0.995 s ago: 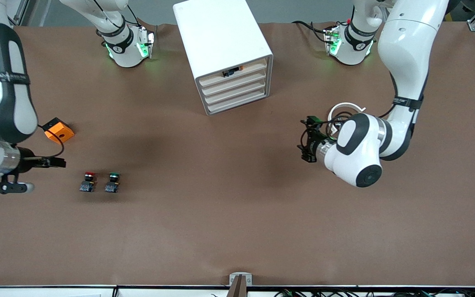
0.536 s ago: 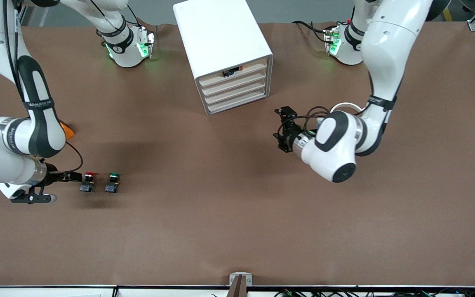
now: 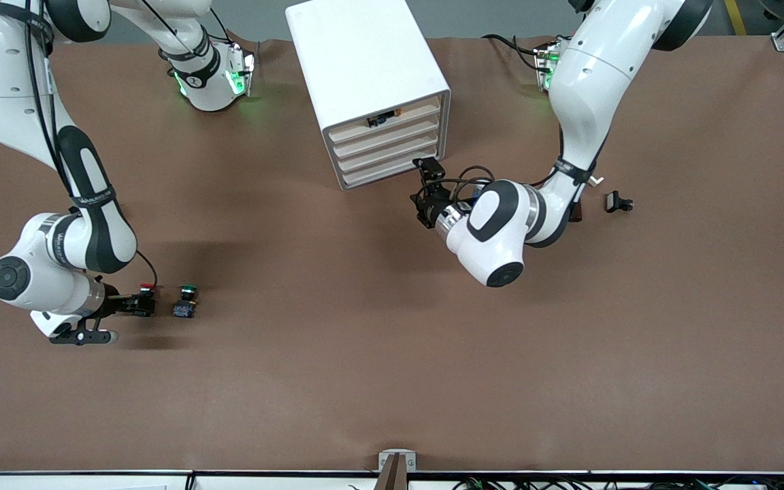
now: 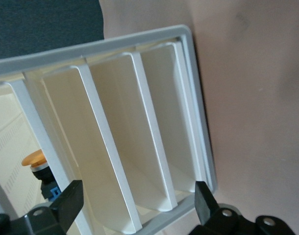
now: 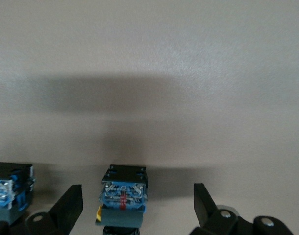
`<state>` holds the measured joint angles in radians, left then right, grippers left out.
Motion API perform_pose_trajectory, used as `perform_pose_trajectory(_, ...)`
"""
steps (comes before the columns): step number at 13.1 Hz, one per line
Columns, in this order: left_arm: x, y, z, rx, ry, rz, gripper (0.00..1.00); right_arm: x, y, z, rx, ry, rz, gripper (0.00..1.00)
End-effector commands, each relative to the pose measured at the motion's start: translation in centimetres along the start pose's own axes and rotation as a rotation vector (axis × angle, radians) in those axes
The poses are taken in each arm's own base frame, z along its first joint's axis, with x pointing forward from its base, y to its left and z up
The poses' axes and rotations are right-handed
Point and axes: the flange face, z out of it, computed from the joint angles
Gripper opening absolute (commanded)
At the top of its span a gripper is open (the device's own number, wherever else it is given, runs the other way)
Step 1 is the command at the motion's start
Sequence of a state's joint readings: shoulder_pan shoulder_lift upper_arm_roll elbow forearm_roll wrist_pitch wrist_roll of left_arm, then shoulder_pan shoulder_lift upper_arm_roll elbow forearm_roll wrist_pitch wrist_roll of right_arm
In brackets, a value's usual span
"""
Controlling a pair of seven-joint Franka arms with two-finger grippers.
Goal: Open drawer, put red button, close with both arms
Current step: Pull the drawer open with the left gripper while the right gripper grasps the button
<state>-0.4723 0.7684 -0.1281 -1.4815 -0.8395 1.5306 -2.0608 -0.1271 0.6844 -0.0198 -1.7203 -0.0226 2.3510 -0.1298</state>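
Red button (image 3: 148,288) sits between the right gripper's (image 3: 139,303) spread fingers, seemingly unpinched; left gripper (image 3: 425,201), spread, faces the drawer cabinet (image 3: 365,61).

Two arms (image 3: 58,224) (image 3: 569,136), each with one tool: the right tool (image 3: 137,304) and the left tool (image 3: 426,197). One white cabinet (image 3: 365,68) with four drawers. On the table (image 3: 392,381), two buttons: one red button (image 3: 147,289) and one green button (image 3: 188,299). One orange-capped button (image 4: 34,164) sits inside the cabinet. One small black part (image 3: 618,202) lies on the table.
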Motion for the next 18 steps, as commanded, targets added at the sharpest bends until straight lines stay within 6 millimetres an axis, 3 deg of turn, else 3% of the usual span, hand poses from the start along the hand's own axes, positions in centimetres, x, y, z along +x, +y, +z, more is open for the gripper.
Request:
perform_pose_trajectory(1,-2.0,-0.9,2.4,0.026,0.019,-0.012,1.00,-0.4,-0.2,0.2,0.002,-0.003,-0.003,0.89)
perform_pose_trajectory(4,-2.4,-0.9,4.0,0.041,0.039,-0.091,0.98,-0.5,-0.3,0.3,0.002,-0.007,-0.002,0.54)
perform_pose_trajectory(5,-2.7,-1.3,5.0,0.064,0.055,-0.104,0.92,-0.5,-0.3,0.3,0.002,-0.009,0.000,0.45)
perform_pose_trajectory(7,-2.1,-0.4,6.4,0.106,0.077,-0.177,0.86,-0.4,-0.4,0.2,0.002,-0.010,0.017,0.34)
perform_pose_trajectory(10,-2.1,0.0,7.9,0.122,0.095,-0.224,0.74,-0.2,-0.7,-1.8,0.004,-0.013,0.012,0.32)
perform_pose_trajectory(15,-2.0,0.0,8.5,0.148,0.107,-0.276,0.63,-1.3,-3.3,-11.5,-0.003,-0.122,0.049,0.33)
perform_pose_trajectory(18,-2.2,-0.2,8.5,0.154,0.099,-0.285,0.41,-2.7,-6.3,-15.6,-0.020,-0.172,0.114,0.32)
